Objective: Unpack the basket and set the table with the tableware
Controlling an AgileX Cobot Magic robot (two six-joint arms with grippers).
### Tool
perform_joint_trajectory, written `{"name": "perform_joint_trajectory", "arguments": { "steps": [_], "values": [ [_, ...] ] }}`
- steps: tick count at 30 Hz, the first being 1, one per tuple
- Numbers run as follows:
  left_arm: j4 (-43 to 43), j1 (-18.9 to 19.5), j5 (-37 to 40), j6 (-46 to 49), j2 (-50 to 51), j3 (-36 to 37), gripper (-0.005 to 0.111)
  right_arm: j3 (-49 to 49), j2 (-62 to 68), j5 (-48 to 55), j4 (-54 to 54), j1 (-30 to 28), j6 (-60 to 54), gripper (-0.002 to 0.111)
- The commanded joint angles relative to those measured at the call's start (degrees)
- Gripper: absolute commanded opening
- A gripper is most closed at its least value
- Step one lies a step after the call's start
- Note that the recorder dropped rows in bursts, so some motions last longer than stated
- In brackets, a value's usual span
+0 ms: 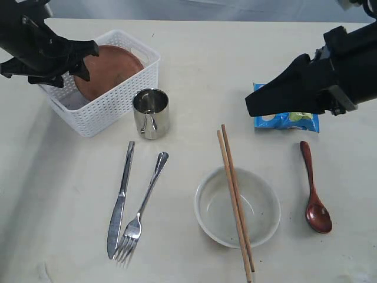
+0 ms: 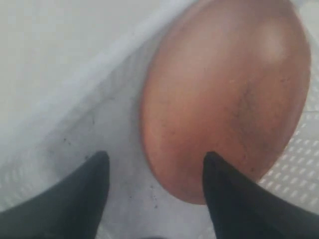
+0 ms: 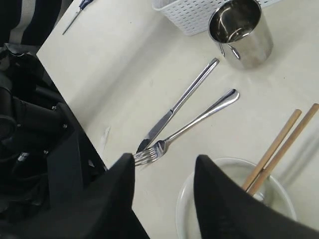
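The reddish-brown plate (image 1: pixel 112 68) leans tilted inside the white basket (image 1: pixel 112 103). My left gripper (image 1: pixel 87 60) hangs open at the plate's near edge. In the left wrist view one finger (image 2: pixel 224 199) overlaps the plate (image 2: pixel 224 89) and the other stands over the basket floor (image 2: pixel 109 124). On the table (image 1: pixel 194 65) are the steel cup (image 1: pixel 151 112), knife (image 1: pixel 121 200), fork (image 1: pixel 144 206), bowl (image 1: pixel 265 206) with chopsticks (image 1: pixel 235 194) across it, and the wooden spoon (image 1: pixel 312 188). My right gripper (image 1: pixel 253 106) hovers partly shut and empty above the table.
A blue chips bag (image 1: pixel 288 121) lies partly under the right arm. The cup stands close against the basket's front corner. In the right wrist view the table edge (image 3: pixel 75 104) runs near the knife (image 3: pixel 174 107) and fork (image 3: pixel 189 124).
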Motion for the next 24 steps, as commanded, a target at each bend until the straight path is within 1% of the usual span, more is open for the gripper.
{"name": "perform_joint_trajectory", "arguments": {
  "steps": [1, 8, 15, 24],
  "values": [
    [-0.15, -0.05, -0.71, 0.33, 1.5, -0.29, 0.054, -0.3, -0.39, 0.42, -0.81, 0.14, 0.26, 0.038],
    [-0.3, -0.05, -3.23, 0.33, 2.64, -0.29, 0.054, -0.3, -0.39, 0.31, -1.05, 0.14, 0.24, 0.038],
    [-2.03, -0.05, -3.47, 0.33, 4.82, -0.29, 0.054, -0.3, -0.39, 0.31, -1.05, 0.14, 0.24, 0.038],
    [-3.56, -0.05, -7.63, 0.33, 5.18, -0.29, 0.054, -0.3, -0.39, 0.31, -1.05, 0.14, 0.24, 0.038]
  ]
}}
